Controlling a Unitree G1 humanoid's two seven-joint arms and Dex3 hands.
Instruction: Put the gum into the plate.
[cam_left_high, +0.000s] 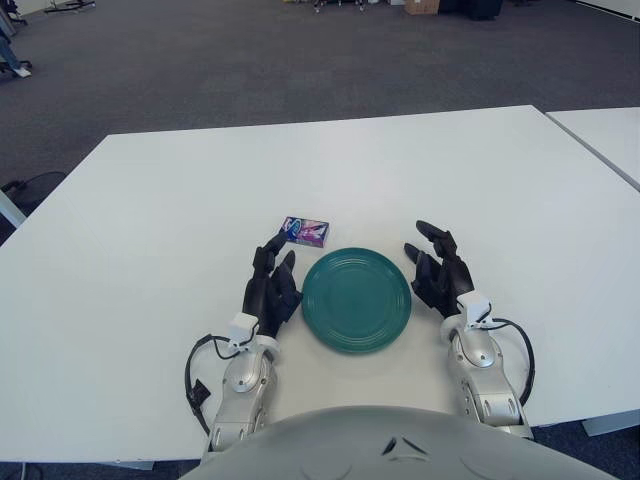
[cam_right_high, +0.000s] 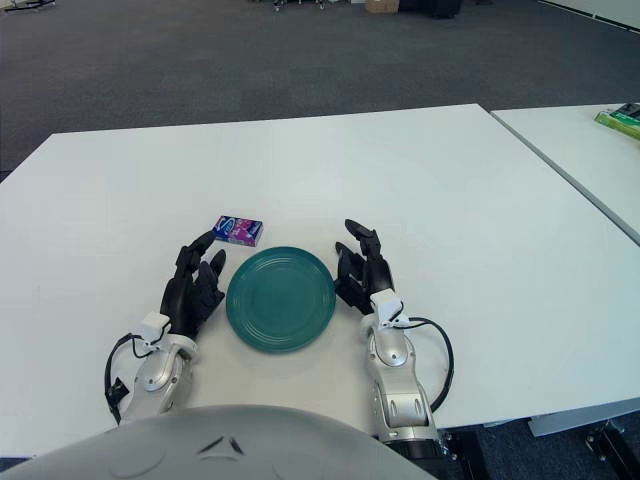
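Both hands flanked the plate (cam_left_high: 356, 298) over the white table (cam_left_high: 150, 250). On the left of the plate, the left hand (cam_left_high: 272, 285) showed with its dark fingers (cam_left_high: 274, 243) spread loosely and pointing away toward the far side, holding nothing; its fingertips reached close to the gum (cam_left_high: 305, 231) but stood just short of it, not touching. On the right of the plate, the right hand (cam_left_high: 440, 275) showed in much the same pose, fingers relaxed and apart, empty as well.

The gum (a small flat pack with blue and purple printing) lay flat on the table just beyond the plate's far-left rim, slightly apart from it. The teal plate sat between the two hands near the table's near edge, with nothing in it.

A second white table (cam_right_high: 580, 150) stood to the right, separated from the first by a narrow gap, and a green object (cam_right_high: 622, 118) lay at its far right edge. Grey carpet (cam_left_high: 250, 60) covered the floor beyond.
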